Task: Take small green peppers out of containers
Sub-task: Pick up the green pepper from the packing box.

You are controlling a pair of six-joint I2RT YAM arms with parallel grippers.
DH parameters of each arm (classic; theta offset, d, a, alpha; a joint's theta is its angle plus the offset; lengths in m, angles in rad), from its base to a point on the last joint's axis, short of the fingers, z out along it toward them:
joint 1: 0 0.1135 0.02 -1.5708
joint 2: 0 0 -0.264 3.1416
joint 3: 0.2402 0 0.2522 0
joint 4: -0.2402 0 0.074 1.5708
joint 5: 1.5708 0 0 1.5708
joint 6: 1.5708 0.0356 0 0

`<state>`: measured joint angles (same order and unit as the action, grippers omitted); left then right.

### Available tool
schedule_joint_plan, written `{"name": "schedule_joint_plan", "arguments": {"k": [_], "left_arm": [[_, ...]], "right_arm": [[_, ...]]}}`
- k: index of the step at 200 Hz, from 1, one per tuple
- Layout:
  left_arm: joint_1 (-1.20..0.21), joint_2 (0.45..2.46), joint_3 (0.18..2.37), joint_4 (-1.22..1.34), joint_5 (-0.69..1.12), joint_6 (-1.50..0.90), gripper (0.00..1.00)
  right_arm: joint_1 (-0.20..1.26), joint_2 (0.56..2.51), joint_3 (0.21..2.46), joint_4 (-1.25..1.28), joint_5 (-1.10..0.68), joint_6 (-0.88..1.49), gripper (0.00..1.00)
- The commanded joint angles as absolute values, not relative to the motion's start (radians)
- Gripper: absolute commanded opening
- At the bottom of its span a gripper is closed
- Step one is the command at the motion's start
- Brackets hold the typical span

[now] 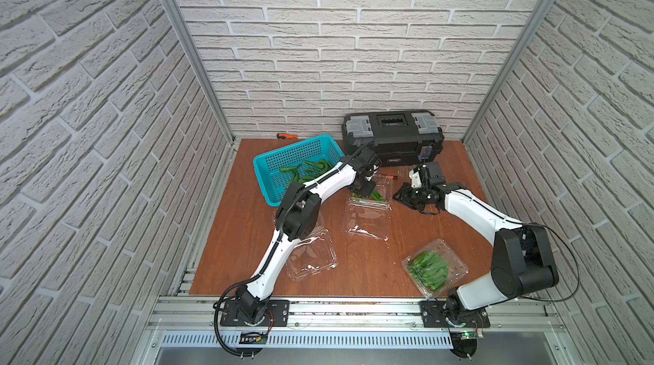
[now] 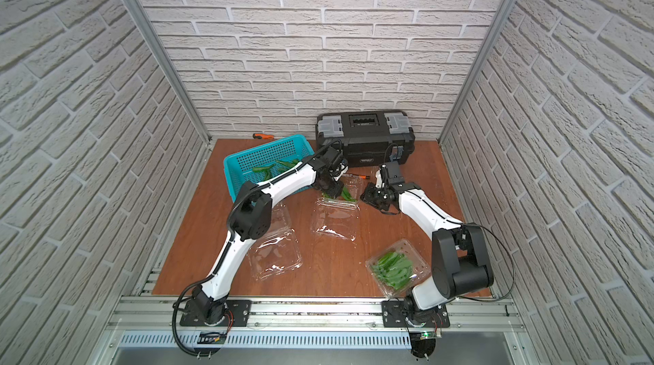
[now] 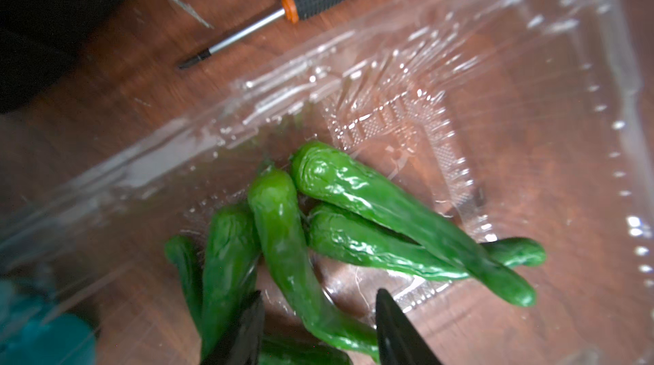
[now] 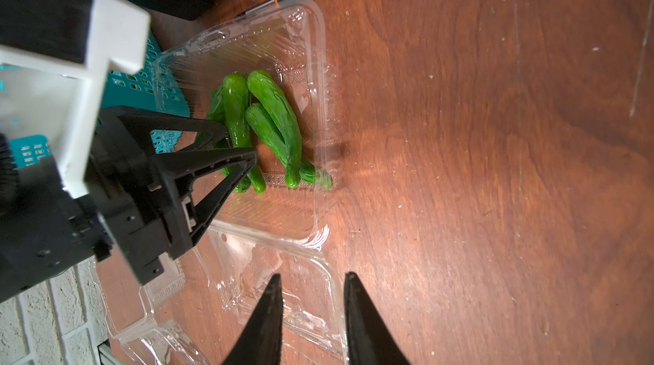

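Grasp on a pepper (image 3: 283,239) in the far punnet (image 1: 385,182).
Left gripper (image 3: 318,292) is down inside the far punnet, jaws apart astride that pepper among the peppers (image 4: 269,115) heaped in one corner, not yet pressing it. Judging by the glossy skin, pinch the thick middle and lift straight up, so neighbours and the thin wall are not dragged; the basket (image 1: 269,165) sits just beside. Right gripper (image 4: 311,274) hovers by the lid (image 1: 368,220), jaws partly apart and empty; it could steady the rim. A near punnet (image 1: 456,266) by the right arm's base holds more peppers.
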<state>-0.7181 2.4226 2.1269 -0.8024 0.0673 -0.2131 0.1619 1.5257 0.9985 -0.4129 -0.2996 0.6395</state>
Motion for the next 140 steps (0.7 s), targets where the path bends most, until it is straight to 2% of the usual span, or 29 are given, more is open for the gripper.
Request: {"name": "schedule_joint_plan", "arguments": {"k": [1, 24, 45, 70, 107, 140], "left_arm": [[-0.711, 2.451, 2.167, -0.840, 0.064, -0.219, 0.46], [-0.711, 2.478, 2.190, -0.852, 0.072, -0.219, 0.41], [-0.711, 2.495, 2.205, -0.858, 0.078, -0.222, 0.30], [-0.709, 2.504, 2.206, -0.847, 0.114, -0.229, 0.22], [-0.704, 2.488, 2.205, -0.829, 0.168, -0.242, 0.00], [-0.695, 2.403, 2.159, -0.774, 0.211, -0.267, 0.00]], "right_arm": [[0.168, 1.489, 1.025, -0.418, -0.291, 0.629, 0.31], [0.168, 1.485, 1.024, -0.417, -0.293, 0.627, 0.31], [0.168, 1.479, 1.025, -0.421, -0.292, 0.624, 0.31], [0.169, 1.477, 1.028, -0.427, -0.291, 0.621, 0.31], [0.169, 1.479, 1.025, -0.422, -0.289, 0.621, 0.31], [0.174, 1.482, 1.026, -0.416, -0.292, 0.616, 0.31]]}}
